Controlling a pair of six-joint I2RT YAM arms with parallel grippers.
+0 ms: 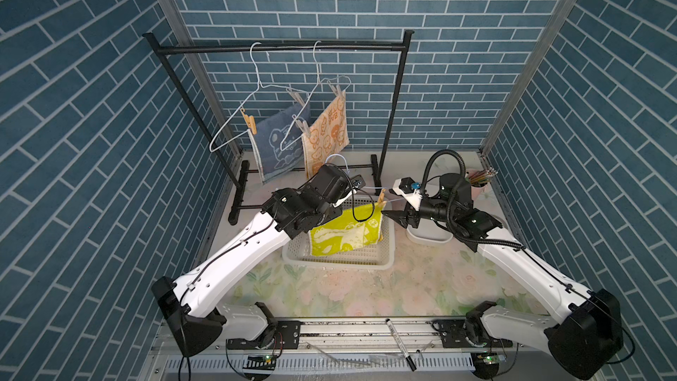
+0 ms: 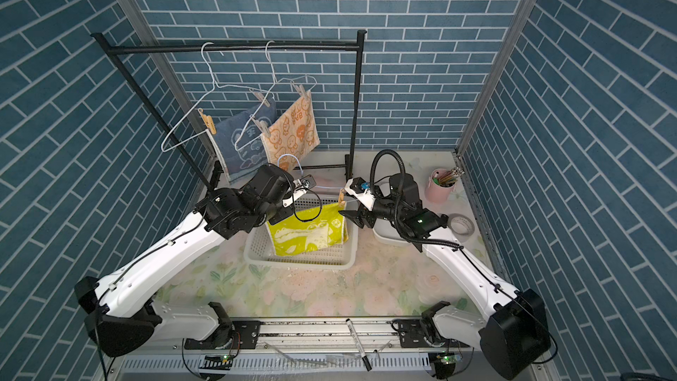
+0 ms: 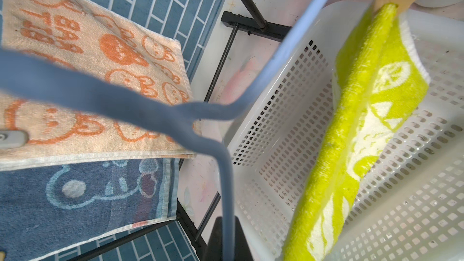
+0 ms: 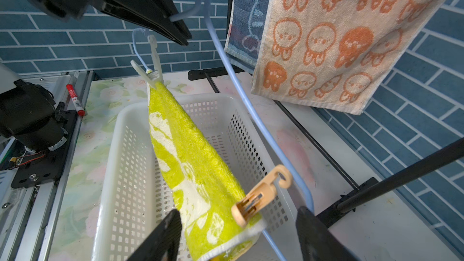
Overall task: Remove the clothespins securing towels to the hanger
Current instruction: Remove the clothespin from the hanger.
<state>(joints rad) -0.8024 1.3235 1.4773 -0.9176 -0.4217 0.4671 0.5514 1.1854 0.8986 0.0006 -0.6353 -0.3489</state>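
My left gripper point(image 1: 358, 180) is shut on a pale blue hanger point(image 4: 251, 111) and holds it above the basket. A yellow-green towel point(image 1: 348, 230) hangs from this hanger. A tan clothespin point(image 4: 258, 194) pins one end and a pale clothespin point(image 4: 153, 64) pins the other. My right gripper point(image 4: 238, 222) is open, with a jaw on either side of the tan clothespin point(image 1: 381, 197) and not touching it. On the rack, a blue towel point(image 1: 278, 141) and an orange towel point(image 1: 328, 130) hang from white hangers, each held by clothespins point(image 1: 249, 119).
A white perforated basket point(image 1: 337, 263) sits under the yellow-green towel. The black rack point(image 1: 278, 46) stands at the back. A pink cup of pencils point(image 1: 480, 181), a white container point(image 1: 428, 236) and a tape roll point(image 2: 462, 224) are on the right. A marker point(image 1: 399, 339) lies on the front rail.
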